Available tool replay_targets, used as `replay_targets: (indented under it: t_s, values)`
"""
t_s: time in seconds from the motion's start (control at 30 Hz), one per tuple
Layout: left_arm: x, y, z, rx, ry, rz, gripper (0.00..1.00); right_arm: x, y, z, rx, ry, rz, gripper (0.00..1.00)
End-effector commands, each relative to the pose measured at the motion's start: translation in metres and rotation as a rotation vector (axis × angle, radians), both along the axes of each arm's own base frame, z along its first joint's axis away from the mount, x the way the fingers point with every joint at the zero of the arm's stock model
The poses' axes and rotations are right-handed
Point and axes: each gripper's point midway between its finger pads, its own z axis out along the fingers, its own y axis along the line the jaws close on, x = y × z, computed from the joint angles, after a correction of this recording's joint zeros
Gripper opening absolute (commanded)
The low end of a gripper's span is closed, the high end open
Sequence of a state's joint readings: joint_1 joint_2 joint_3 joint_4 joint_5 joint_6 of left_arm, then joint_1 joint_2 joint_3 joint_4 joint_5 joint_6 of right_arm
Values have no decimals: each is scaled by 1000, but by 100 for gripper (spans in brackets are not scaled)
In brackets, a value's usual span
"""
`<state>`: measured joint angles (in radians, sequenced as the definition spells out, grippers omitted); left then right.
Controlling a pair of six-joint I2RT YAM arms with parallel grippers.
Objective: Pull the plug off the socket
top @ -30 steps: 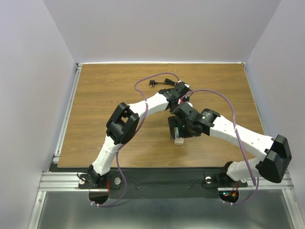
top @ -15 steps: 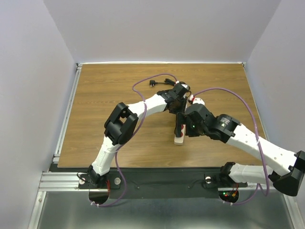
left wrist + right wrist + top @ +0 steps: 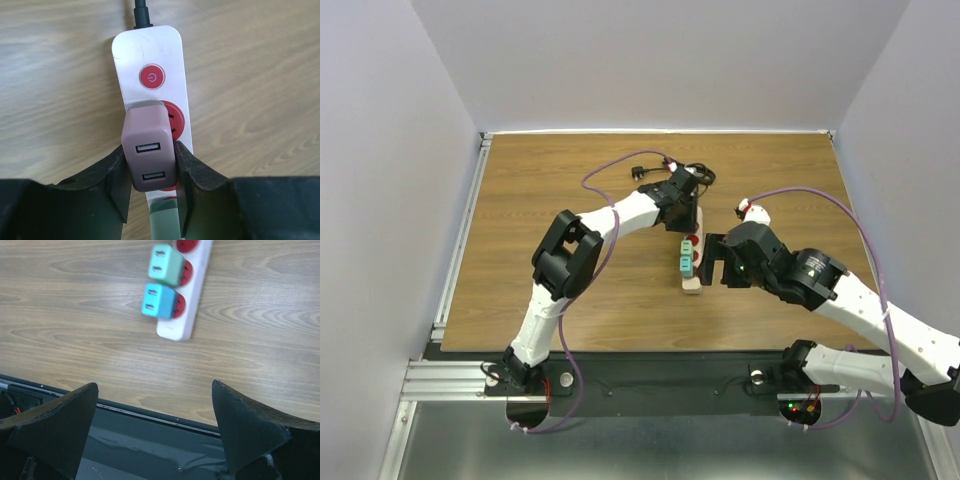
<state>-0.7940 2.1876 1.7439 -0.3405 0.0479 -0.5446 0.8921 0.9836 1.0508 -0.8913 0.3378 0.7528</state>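
The socket (image 3: 150, 55) is a beige strip with red outlets and a red power button, lying on the wooden table; the overhead view shows the socket (image 3: 693, 286) near the table's middle. A mauve two-port plug (image 3: 148, 150) stands on the outlet beside the button. My left gripper (image 3: 151, 167) is shut on it, one finger pressed against each side. My right gripper (image 3: 155, 385) stands open and empty, near the table's front edge and just right of the socket's near end (image 3: 175, 327).
A green plug (image 3: 165, 264) and a blue plug (image 3: 157, 300) sit in the strip's two nearest outlets. The strip's black cord (image 3: 672, 170) coils toward the far side. The table's front edge (image 3: 150, 412) runs just below my right fingers.
The right arm has drawn back to the right, off the strip, uncovering the green and blue plugs. The left gripper's fingers have closed in on the mauve plug.
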Motion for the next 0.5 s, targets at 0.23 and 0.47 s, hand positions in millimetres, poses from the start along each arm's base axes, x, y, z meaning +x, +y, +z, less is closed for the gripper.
replay_targets:
  t_s: [0.23,0.47]
  values:
    - [66,112,42,80,-71,329,0,6,1,-5,-62,3,7,100]
    - [52,109,32,59,8,344,0,10,14,-17,-89,21,61,100]
